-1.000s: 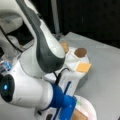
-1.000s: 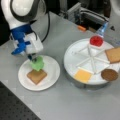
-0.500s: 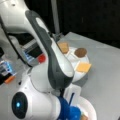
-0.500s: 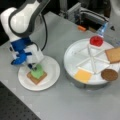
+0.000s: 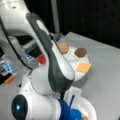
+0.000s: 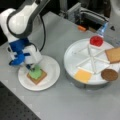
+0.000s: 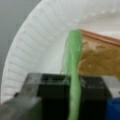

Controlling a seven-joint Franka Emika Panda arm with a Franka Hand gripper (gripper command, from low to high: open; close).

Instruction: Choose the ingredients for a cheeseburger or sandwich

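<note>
On the white paper plate (image 6: 51, 72), near its middle, a tan toast square (image 6: 37, 77) is laid, and the green disc (image 6: 35, 73) is seen on top of it; the gripper (image 6: 30, 67) is lowered onto that disc from the plate's left side; in the wrist view the green disc (image 7: 72, 75) is gripped edge-on between the closed-in fingers, over the toast (image 7: 100, 60); farther off, the divided white tray (image 6: 75, 53) carries a cheese square (image 6: 83, 75) and a brown patty (image 6: 109, 74) at its near edge, a second toast square (image 6: 113, 55) at its right edge, and a red disc (image 6: 96, 40) at its far edge.
</note>
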